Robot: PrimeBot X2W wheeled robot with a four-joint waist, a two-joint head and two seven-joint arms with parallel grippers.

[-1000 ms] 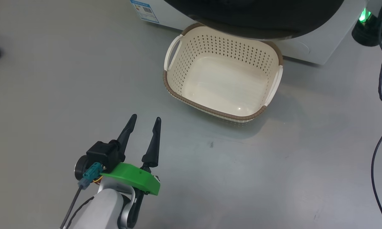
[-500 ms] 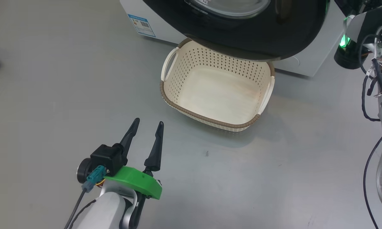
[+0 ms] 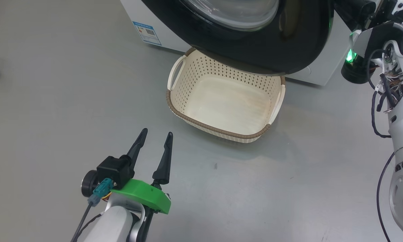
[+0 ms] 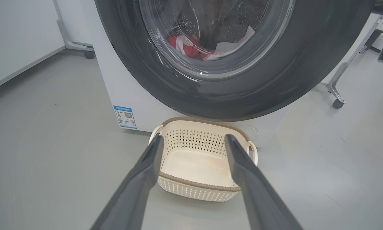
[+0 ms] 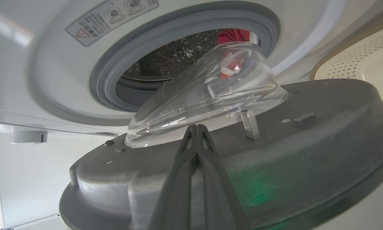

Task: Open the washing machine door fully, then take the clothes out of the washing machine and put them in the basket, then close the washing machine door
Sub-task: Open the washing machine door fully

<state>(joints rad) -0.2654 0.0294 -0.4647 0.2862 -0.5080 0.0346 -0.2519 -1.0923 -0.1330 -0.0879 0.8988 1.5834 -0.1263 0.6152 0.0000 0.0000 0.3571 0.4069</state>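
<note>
The washing machine door [image 3: 255,53] is seen partly swung out from the washing machine [image 3: 315,72]. Its grey inner face and clear glass bowl [image 5: 210,92] are turned toward the right wrist view, so the opening step is judged unfinished. The right claw [image 5: 196,127] is clenched with nothing held between its fingers, and its tips are laid at the door's inner face just below the bowl; whether they actually press on it cannot be told. The left claw [image 3: 157,132] is released and hangs over the floor [image 3: 53,101], well apart from the basket [image 3: 221,69]. The clothes [image 4: 191,49] are lodged in the drum [image 5: 166,60], red and white fabric being visible through the glass. The basket is empty and set just before the machine, with its far rim tucked under the door's lower edge. Trouble would most likely be caused by the closed tips sliding along the smooth face onto the bowl, so that the push is lost and the mouth stays half blocked. The basket could also be clipped or shoved by the door's rim if clearance is scant.
</note>
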